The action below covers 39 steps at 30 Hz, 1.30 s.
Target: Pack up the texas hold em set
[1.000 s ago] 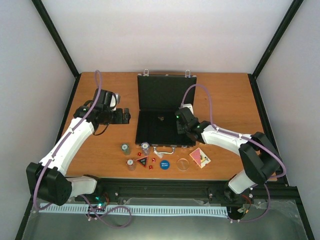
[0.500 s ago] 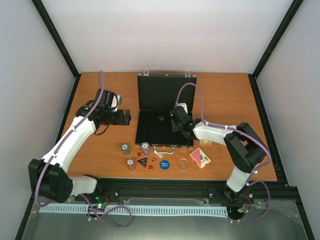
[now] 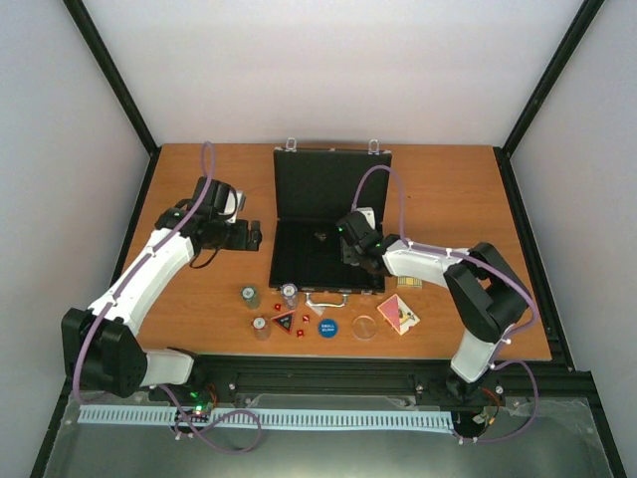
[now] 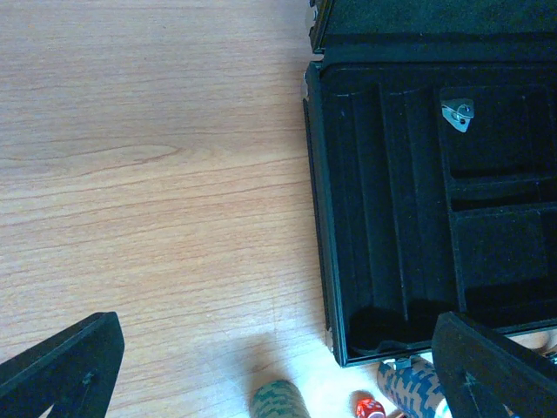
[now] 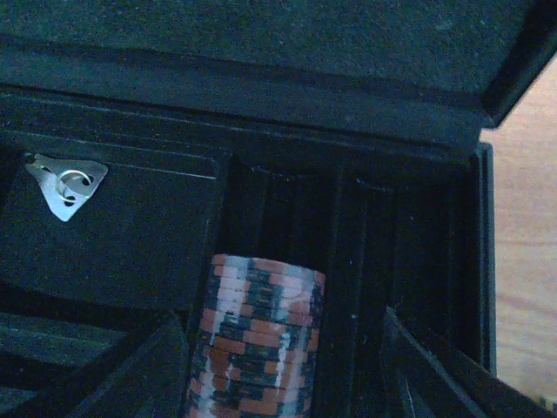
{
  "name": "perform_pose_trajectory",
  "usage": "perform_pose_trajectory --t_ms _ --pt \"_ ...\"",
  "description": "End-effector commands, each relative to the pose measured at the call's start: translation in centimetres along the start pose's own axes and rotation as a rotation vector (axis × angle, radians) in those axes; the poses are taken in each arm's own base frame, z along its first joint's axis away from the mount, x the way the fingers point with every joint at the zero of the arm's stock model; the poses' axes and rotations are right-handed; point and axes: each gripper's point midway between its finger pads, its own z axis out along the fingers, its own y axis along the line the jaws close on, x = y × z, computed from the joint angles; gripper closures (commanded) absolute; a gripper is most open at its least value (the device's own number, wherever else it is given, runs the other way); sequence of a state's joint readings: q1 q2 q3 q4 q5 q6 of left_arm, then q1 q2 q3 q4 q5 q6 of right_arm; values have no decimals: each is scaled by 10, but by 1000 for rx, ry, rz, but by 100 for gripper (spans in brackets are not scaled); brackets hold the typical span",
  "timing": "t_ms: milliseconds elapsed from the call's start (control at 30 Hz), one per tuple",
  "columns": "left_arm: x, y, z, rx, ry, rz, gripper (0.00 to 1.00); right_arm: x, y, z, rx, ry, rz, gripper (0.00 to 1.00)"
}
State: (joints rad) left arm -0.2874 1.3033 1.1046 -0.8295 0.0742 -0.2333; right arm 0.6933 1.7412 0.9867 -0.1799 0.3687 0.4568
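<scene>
The black briefcase stands open at the table's middle back; its left rim shows in the left wrist view. My right gripper is inside the case, open. A red-and-dark chip stack lies in a groove between its fingers, with a gap on the stack's right side. My left gripper is open and empty over bare table left of the case. In front of the case are a green chip stack, a blue chip stack, red dice, a blue round button and a card deck.
A third chip stack and a red triangular piece lie near the dice. A clear round disc sits right of the button. A small metal triangle lies in the case. The case's silver handle faces the near edge.
My right gripper moved left and further into the case with the chip stack. My left gripper stayed about where it was.
</scene>
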Motion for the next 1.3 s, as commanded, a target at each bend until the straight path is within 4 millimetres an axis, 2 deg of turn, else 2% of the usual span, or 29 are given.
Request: perform_pose_trajectory --t_ms 0,200,333,500,567,667,800,1067,1267 --pt "-12 -4 -2 9 -33 25 0 -7 -2 -16 -18 8 46 35" --pt "-9 -2 1 1 -30 17 0 -8 2 -35 -71 32 47 28" --pt "-7 -1 2 0 -29 11 0 -15 23 -60 -207 81 25 24" --pt "-8 0 2 -4 -34 4 0 15 47 -79 -405 229 80 7" --pt "-9 -1 2 -3 -38 2 0 31 52 -81 -457 286 125 6" --pt "-9 0 1 -7 -36 0 0 50 56 -78 -494 337 176 5" --pt "-7 1 2 -9 -29 2 0 59 60 -70 -505 368 183 3" --pt "-4 3 5 -22 -20 6 0 48 63 -52 -480 337 188 3" --pt "-4 5 8 -33 -16 15 0 39 55 -37 -416 280 202 3"
